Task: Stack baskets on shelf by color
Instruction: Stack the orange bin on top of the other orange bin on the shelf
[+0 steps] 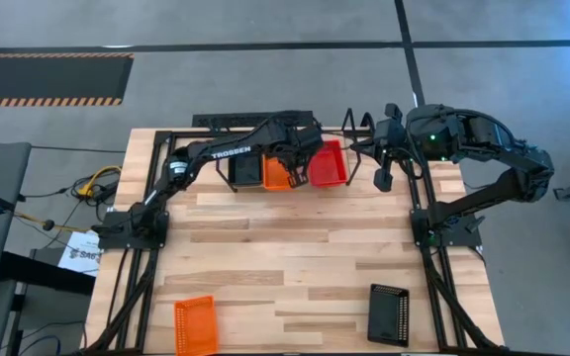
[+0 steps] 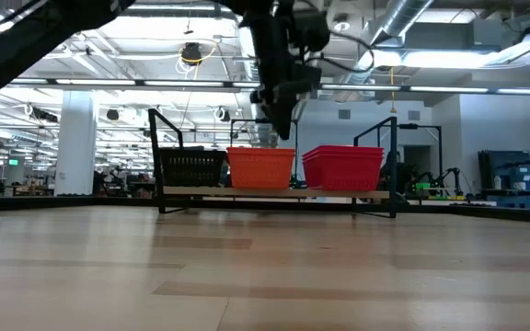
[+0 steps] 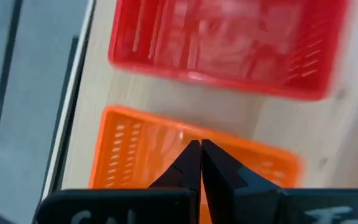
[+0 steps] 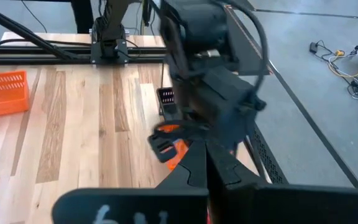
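The shelf (image 2: 375, 156) stands along the table's far edge. On its bottom rail stand, side by side, a black basket (image 2: 191, 167), an orange basket (image 2: 260, 168) and a red basket (image 2: 343, 167). My left gripper (image 3: 201, 155) hangs shut just above the orange basket (image 3: 135, 149), pointing steeply down, with nothing between its fingers; the low view shows its tip (image 2: 280, 129) clear of the rim. My right gripper (image 4: 205, 158) waits shut and raised at the shelf's right end (image 1: 374, 153). One more orange basket (image 1: 195, 324) and one more black basket (image 1: 389, 313) lie on the table near its front edge.
The black rail frame (image 1: 419, 213) runs along the table's sides and behind the shelf. The shelf's looped ends (image 2: 159, 138) rise above the baskets. Bare wooden tabletop (image 1: 295, 257) spreads between the shelf and the two loose baskets.
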Controlling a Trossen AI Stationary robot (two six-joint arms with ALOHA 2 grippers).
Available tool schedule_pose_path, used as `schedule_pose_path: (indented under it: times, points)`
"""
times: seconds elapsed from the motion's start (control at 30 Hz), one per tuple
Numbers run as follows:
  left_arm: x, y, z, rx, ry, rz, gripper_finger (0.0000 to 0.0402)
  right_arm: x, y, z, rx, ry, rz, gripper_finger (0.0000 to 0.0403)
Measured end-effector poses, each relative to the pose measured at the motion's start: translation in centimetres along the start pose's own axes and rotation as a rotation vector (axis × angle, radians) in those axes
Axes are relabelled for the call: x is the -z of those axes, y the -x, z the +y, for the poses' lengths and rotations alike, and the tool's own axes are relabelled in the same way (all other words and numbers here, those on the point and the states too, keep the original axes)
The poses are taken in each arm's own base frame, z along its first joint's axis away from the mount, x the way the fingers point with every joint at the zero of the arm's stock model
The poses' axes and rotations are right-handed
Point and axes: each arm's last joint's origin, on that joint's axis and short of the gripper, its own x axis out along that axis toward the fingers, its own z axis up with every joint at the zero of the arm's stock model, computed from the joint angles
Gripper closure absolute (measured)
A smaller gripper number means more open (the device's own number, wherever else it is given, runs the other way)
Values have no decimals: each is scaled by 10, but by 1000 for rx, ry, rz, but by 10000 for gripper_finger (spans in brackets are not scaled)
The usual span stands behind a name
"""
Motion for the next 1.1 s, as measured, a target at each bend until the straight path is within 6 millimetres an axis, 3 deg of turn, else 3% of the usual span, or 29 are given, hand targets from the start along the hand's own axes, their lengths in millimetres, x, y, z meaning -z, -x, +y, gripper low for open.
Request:
schedule_pose_path:
  times: [0.23,0.53,0.8,1.1]
  points:
    - [5,-38,23,41,14,107,401,0,0,0,-1,-17,0,400]
    - [10,-75,23,45,-43,190,401,0,1,3,-12,-21,5,400]
    - [3,-83,27,-2,-112,123,401,0,0,2,-12,-21,5,400]
    - [3,-87,46,-23,-98,107,401,0,0,2,-13,-22,1,400]
